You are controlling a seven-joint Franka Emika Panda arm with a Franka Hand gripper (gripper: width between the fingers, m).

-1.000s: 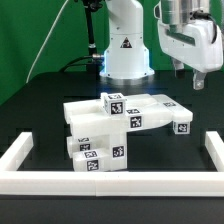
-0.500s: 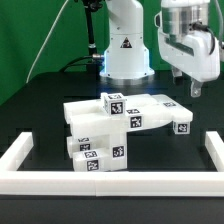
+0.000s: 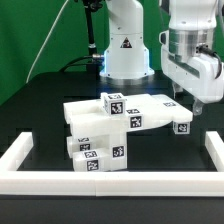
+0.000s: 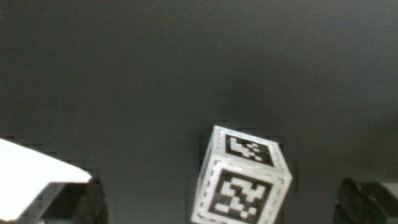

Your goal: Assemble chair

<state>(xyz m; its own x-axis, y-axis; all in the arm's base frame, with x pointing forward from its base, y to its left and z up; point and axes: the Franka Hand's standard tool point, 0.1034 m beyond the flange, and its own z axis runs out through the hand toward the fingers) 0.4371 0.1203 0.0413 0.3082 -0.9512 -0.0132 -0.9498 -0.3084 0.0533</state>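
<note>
Above the chair [image 3: 120,128] end, our gripper [image 3: 186,103] hangs empty, fingers apart; parts look stiff, light; we'd pinch the tagged leg [image 4: 246,172].

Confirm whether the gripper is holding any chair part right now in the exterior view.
No: the gripper hangs above the tagged part at the pile's right end, with nothing between its fingers.

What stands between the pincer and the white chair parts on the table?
Nothing visible. The pincer hangs in open air over the exterior view's right end of the chair parts, near a tagged block, with only dark table around.
</note>
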